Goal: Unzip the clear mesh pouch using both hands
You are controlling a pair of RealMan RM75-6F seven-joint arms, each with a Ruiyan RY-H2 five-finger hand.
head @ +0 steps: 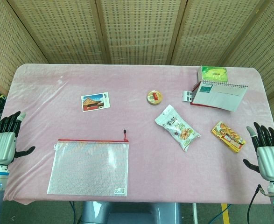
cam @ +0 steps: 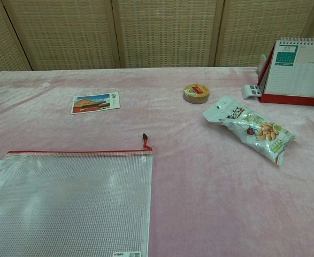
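The clear mesh pouch [head: 89, 167] lies flat at the front left of the pink table, its red zipper running along the far edge. Its dark zipper pull [head: 125, 135] sits at the right end of the zipper, so the pouch [cam: 68, 201] looks zipped; the pull [cam: 145, 140] sticks out past the corner. My left hand [head: 6, 140] hovers open off the table's left edge, left of the pouch. My right hand [head: 267, 151] hovers open at the right edge, far from the pouch. Neither hand shows in the chest view.
A postcard [head: 95, 101] lies behind the pouch. A round tin [head: 155, 97], a snack bag [head: 178, 128], a yellow snack packet [head: 228, 136], a desk calendar [head: 219, 94], a green box [head: 214, 73] and a small clip [head: 187, 95] occupy the right half.
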